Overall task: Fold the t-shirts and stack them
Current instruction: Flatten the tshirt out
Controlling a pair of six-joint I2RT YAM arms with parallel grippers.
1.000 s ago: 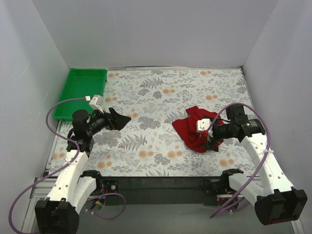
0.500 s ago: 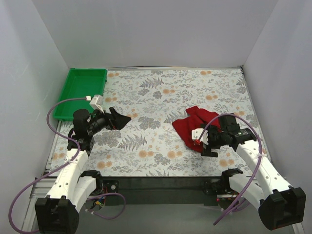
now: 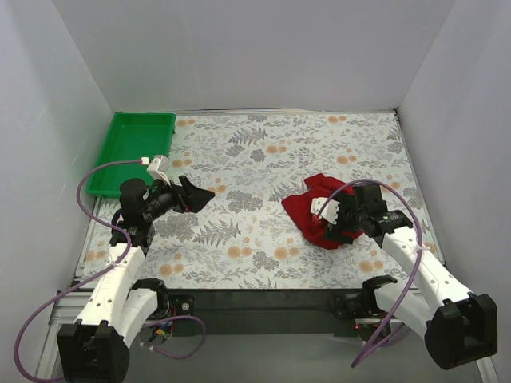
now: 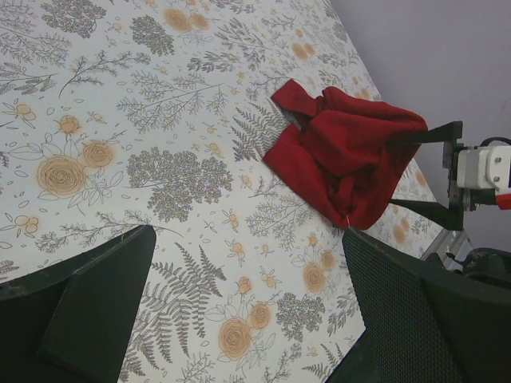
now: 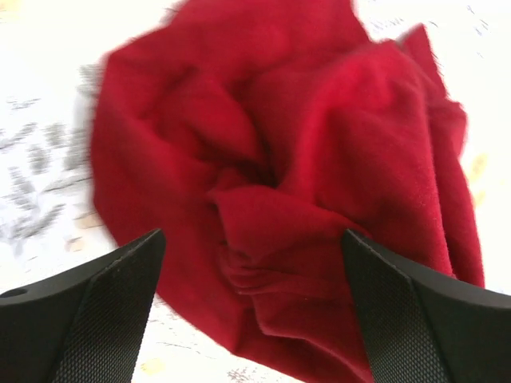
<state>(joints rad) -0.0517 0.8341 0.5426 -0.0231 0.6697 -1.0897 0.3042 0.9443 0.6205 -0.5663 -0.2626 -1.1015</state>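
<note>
A dark red t-shirt [image 3: 311, 209] lies crumpled in a heap on the floral table, right of centre. It also shows in the left wrist view as the t-shirt [image 4: 343, 152] and fills the right wrist view as the t-shirt [image 5: 279, 175]. My right gripper [image 3: 334, 217] hangs over its near right edge, jaws open wide, with bunched folds between the fingers [image 5: 104, 303] and nothing pinched. My left gripper [image 3: 194, 197] is open over bare table at the left, far from the shirt, its fingers [image 4: 88, 303] empty.
A green tray [image 3: 132, 150] stands at the far left corner of the floral tablecloth [image 3: 263, 159]. White walls close in the table at the back and both sides. Purple cables loop from both arms.
My right gripper swung toward the near edge, then came back left and forward over the shirt's near edge, its jaws a little narrower. The left arm has not moved.
</note>
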